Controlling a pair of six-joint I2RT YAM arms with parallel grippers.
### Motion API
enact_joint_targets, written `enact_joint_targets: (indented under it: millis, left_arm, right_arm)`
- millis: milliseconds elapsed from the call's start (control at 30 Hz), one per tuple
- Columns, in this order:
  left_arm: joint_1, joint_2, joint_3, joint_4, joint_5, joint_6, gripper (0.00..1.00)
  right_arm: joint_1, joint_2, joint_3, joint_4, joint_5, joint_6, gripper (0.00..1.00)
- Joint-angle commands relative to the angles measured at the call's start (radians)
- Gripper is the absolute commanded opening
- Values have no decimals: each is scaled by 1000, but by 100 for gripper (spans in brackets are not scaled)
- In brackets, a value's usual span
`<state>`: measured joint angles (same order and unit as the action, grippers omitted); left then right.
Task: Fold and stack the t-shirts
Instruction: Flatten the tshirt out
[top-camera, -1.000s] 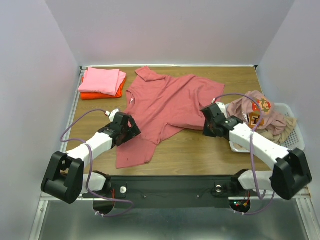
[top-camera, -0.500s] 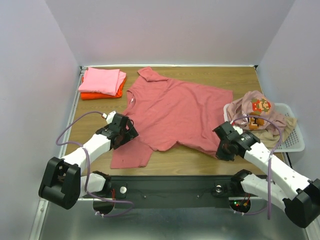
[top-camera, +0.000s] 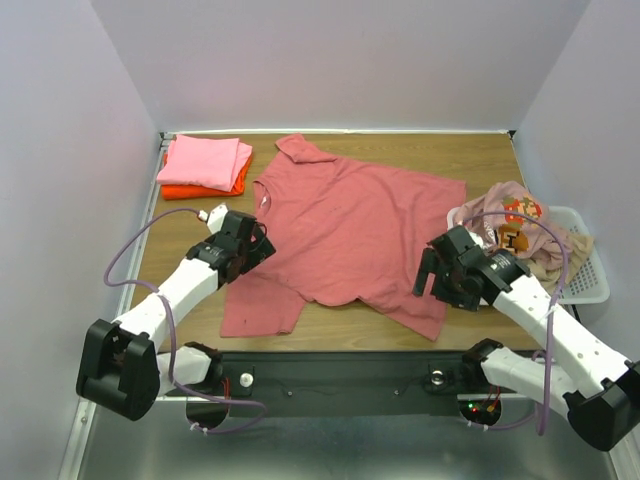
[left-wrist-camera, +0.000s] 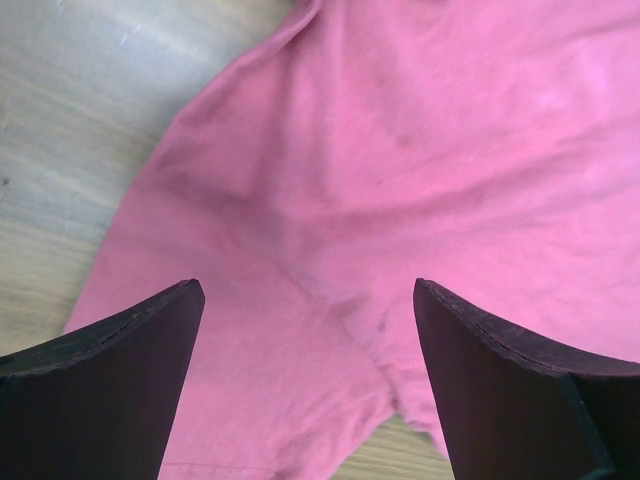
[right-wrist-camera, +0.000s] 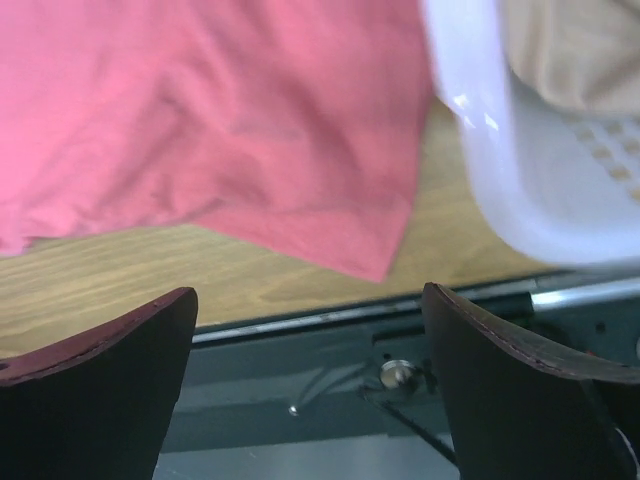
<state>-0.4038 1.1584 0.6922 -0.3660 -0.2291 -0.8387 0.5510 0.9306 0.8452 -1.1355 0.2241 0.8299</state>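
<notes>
Left end effector (left-wrist-camera: 305, 300): open, fingers wide apart, nothing between them. I hold it above the rose-red t-shirt (top-camera: 350, 230), near its left sleeve.

Right end effector (right-wrist-camera: 310, 300): open and empty. I hold it above that shirt's near right corner, just beside the white mesh basket (top-camera: 592, 285).

The shirt lies spread out at the centre of the counter (top-camera: 480, 160). A folded light pink t-shirt (top-camera: 205, 160) rests on an orange t-shirt (top-camera: 200, 189) at the far left corner.

Plain dusty rose-red t-shirt (top-camera: 350, 230); light pink t-shirt (top-camera: 205, 160); bright orange t-shirt (top-camera: 195, 191); pale pink t-shirt (top-camera: 540, 238) with pixel-character print; white mesh basket (top-camera: 590, 290)
</notes>
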Motion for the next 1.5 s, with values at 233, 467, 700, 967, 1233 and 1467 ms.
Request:
enact_joint_targets:
  millis: [233, 467, 700, 967, 1233, 1467]
  left_arm:
    - [-4, 248, 398, 154, 33, 188, 99]
    - [-4, 570, 696, 79, -42, 250, 99]
    - [-1, 858, 987, -14, -107, 319, 98]
    - [33, 1026, 1116, -71, -125, 325, 98]
    - [86, 1119, 1153, -76, -96, 305, 98]
    - [120, 1189, 1247, -90, -73, 308, 98]
  right_arm:
    - [1, 485, 368, 447, 262, -230, 100]
    - [-187, 885, 685, 606, 112, -333, 100]
    - [-229, 1203, 949, 606, 80, -416, 100]
    - [-298, 1444, 1147, 608, -123, -520, 100]
    - [-298, 1626, 1383, 609, -262, -739, 100]
    - [-298, 1699, 1486, 612, -241, -798, 100]
